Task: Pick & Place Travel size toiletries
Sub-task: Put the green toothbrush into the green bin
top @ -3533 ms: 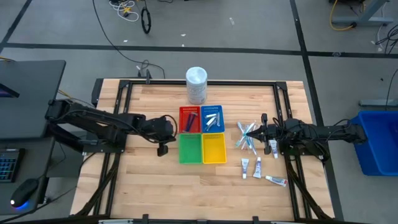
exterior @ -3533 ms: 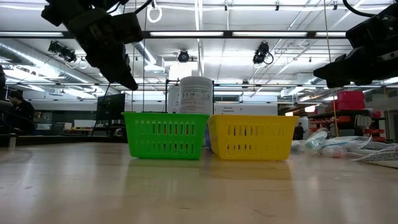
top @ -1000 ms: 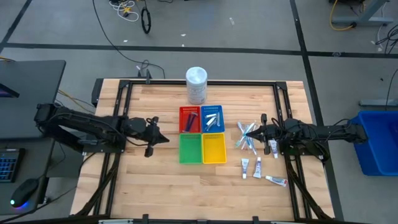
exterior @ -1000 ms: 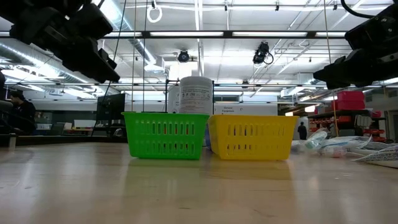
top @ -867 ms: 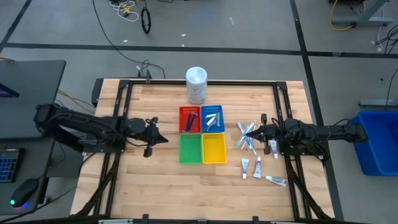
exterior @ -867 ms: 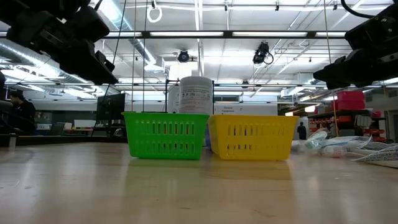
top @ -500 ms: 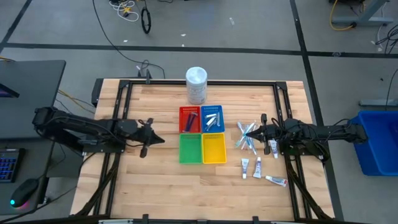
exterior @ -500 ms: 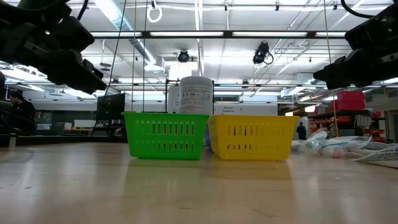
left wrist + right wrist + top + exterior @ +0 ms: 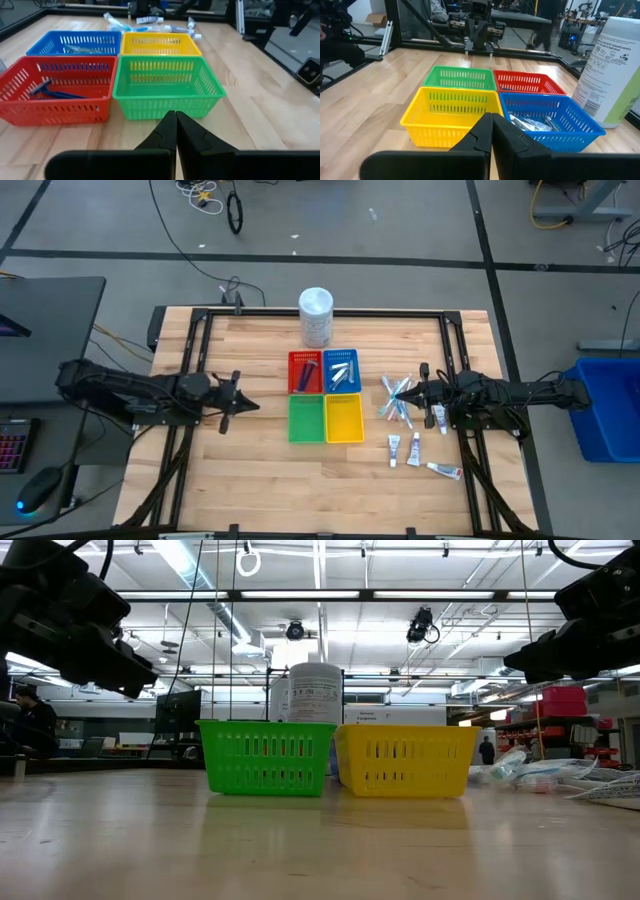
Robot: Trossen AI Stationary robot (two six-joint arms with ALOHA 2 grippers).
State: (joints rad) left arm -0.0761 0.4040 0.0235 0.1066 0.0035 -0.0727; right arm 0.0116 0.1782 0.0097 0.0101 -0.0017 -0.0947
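Wooden tabletop [image 9: 260,480], frame's right: we judge the squeeze tubes [image 9: 413,448] light, slippery; grip mid-body. Left gripper [image 9: 254,405] and right gripper [image 9: 412,394] closed, empty.

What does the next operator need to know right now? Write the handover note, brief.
Left gripper: jaws shut, empty, out left of the baskets.
Right gripper: jaws shut, empty, over the loose pile.
Done: dark-blue stick in the red basket; silvery sachets in the blue basket.
Left: toothbrush-like sticks and white squeeze tubes lie on the table right of the baskets. Green basket and yellow basket hold nothing.
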